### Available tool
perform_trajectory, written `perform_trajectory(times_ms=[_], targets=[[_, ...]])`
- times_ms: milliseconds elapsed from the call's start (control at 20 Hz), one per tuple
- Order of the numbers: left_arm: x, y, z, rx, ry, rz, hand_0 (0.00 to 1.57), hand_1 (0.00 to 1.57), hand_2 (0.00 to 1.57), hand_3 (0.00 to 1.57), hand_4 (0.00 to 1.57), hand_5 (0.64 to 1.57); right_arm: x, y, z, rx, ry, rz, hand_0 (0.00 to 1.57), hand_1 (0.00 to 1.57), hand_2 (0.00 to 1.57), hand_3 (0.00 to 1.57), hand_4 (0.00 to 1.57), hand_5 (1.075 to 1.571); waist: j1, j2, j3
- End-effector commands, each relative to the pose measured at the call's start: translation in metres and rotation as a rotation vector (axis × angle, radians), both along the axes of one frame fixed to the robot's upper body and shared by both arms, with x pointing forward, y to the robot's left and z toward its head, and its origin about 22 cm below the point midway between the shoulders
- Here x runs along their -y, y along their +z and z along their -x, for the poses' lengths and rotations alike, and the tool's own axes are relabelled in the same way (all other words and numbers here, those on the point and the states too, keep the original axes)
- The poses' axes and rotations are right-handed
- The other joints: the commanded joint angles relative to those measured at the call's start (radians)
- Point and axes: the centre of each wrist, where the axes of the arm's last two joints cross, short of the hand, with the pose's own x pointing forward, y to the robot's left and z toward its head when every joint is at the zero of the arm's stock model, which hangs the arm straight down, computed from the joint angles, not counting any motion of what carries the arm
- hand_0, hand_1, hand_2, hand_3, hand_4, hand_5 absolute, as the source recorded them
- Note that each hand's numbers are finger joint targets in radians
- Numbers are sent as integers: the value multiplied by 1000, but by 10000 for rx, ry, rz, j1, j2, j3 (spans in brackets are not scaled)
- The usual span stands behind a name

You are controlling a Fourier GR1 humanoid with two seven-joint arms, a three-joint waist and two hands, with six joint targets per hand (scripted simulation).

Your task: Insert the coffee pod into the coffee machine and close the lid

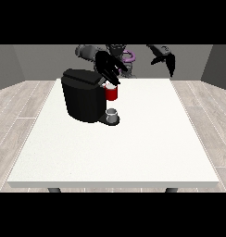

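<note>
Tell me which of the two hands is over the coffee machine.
The hand at the view's left: it hangs above the coffee machine, while the hand at the view's right is raised away from it.

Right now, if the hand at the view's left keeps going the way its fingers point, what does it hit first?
Likely the red thing at the machine: the hand at the view's left points down toward it, just above. Depth is unclear.

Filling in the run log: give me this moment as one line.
coffee machine: on table | red thing at the machine | grey thing at base | hand at view's left over machine, fingers spread | hand at view's right raised
</note>
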Motion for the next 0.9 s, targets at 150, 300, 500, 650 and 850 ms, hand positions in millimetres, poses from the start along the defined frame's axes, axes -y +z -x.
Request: perform_trajectory(times_ms=[150,300,500,650,850], targets=[[26,9,-7,329,-759,271,0,0,0,0,0,1571,-62,47,9,2304,2602,-401,0,0,0,0,0,1571,1364,528,-420],[29,24,-11,658,-1275,96,0,0,0,0,278,1571,-49,46,12,2297,2136,-808,0,0,0,0,0,1571,1802,701,-400],[38,41,-14,1012,-1426,-306,0,0,0,0,272,1571,-50,46,6,2726,2584,-980,0,0,0,0,0,1571,1889,1063,-413],[48,48,-17,1126,-1333,-291,0,0,0,0,349,1571,-67,75,5,3256,2981,-978,0,0,0,0,98,1571,1844,1236,-432],[37,31,-9,1067,-1166,-65,0,0,0,0,329,1571,-78,56,-3,3435,3540,-965,0,0,0,0,0,1571,1286,1155,-436]])
